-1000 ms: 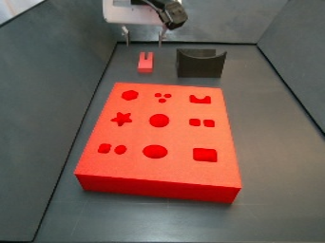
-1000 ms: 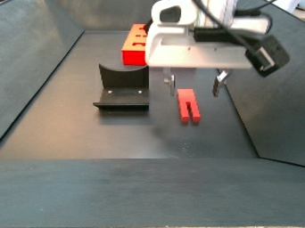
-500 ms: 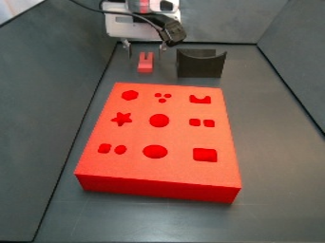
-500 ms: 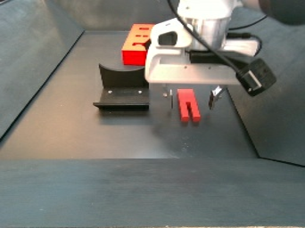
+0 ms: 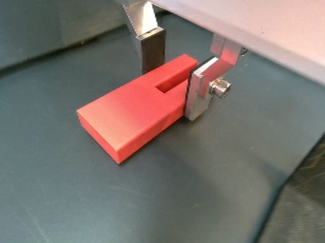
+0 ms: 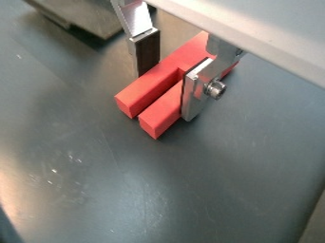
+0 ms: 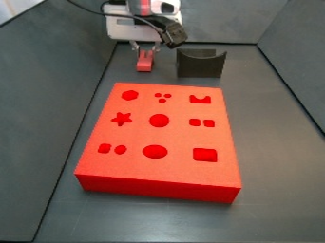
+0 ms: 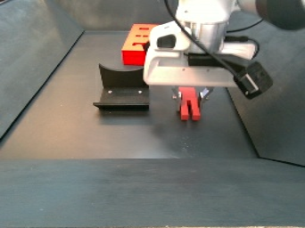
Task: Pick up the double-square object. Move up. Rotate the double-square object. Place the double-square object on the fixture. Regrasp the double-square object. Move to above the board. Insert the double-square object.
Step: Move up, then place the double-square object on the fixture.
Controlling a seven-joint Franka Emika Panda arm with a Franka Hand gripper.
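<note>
— What fills the front of the side view?

— The large flat red slab with shaped recesses, the board [image 7: 159,138], lying on the dark bench [image 7: 273,142].

— And behind it?

— At upper centre, the small red elongated double-square object [image 7: 146,63] lies flat on the bench; the small dark notched fixture [image 7: 200,63] stands just beside it.

— Where is the claw?

— The silver two-finger claw [image 5: 180,68] is lowered over the block's end, its fingers [image 6: 197,88] flanking it in both wrist views. Whether the pads press it, I cannot tell.
</note>
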